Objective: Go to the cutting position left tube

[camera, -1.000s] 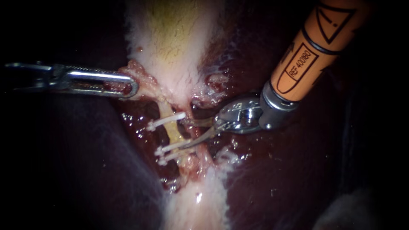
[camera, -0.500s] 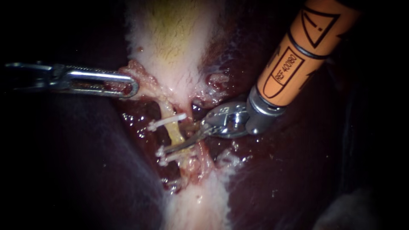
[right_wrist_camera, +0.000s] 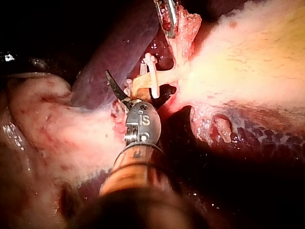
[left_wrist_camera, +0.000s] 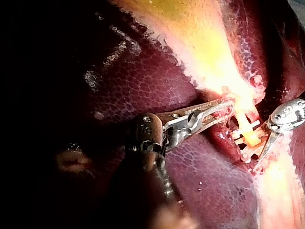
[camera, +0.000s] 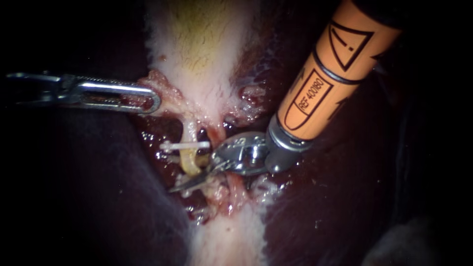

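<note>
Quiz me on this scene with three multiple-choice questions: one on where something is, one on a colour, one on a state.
1. Where is the tip of the right instrument?
A) at the yellow tube, near the white clip
B) far off on the dark liver
C) up on the pale gallbladder

2. What colour is its shaft?
A) blue
B) orange
C) green

3. How do the jaws of the left instrument stand?
A) wide open in the air
B) shut on pinkish tissue
C) hidden from every view

Answers:
1 A: its blades reach the tube just below the clip in the endoscope view.
2 B: the thick shaft from the upper right is plainly orange.
3 B: both jaws clamp the tissue's edge.
</note>
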Available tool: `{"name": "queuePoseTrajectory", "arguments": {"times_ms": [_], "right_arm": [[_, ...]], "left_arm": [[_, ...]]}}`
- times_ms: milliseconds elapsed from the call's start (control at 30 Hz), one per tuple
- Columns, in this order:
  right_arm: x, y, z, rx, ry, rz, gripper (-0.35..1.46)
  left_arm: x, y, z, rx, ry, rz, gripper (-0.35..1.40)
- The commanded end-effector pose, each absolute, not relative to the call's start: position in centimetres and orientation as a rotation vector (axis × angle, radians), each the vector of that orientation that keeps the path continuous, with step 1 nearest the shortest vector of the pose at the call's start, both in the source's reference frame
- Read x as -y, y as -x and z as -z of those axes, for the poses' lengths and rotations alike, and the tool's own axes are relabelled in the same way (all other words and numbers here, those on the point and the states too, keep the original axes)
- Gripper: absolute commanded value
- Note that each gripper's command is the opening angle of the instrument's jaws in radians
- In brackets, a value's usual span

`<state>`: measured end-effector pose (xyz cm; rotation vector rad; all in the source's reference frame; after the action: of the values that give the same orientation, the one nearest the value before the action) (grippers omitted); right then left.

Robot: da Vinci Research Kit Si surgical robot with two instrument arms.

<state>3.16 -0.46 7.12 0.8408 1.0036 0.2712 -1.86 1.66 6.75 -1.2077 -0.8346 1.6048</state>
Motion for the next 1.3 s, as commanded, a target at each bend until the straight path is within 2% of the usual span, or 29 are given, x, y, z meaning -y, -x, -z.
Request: {"name": "queuePoseTrajectory", "arguments": {"times_ms": [33,667,1133,1300], "right_arm": [[0.47,-3.18,-7.12,-1.006,-0.840,-0.272,1.34],[0.42,-3.30,-7.20,-1.052,-0.832,-0.339,1.38],[0.33,-3.24,-6.63,-1.113,-0.884,-0.372,1.38],[0.31,-3.25,-6.52,-1.136,-0.905,-0.381,1.38]], "left_arm": [[-1.66,1.86,-6.75,0.835,1.208,-1.605,-0.35],[-1.67,1.88,-6.76,0.834,1.208,-1.605,-0.35],[-1.67,1.85,-6.76,0.836,1.208,-1.605,-0.35],[-1.67,1.85,-6.76,0.836,1.208,-1.605,-0.35]]}}
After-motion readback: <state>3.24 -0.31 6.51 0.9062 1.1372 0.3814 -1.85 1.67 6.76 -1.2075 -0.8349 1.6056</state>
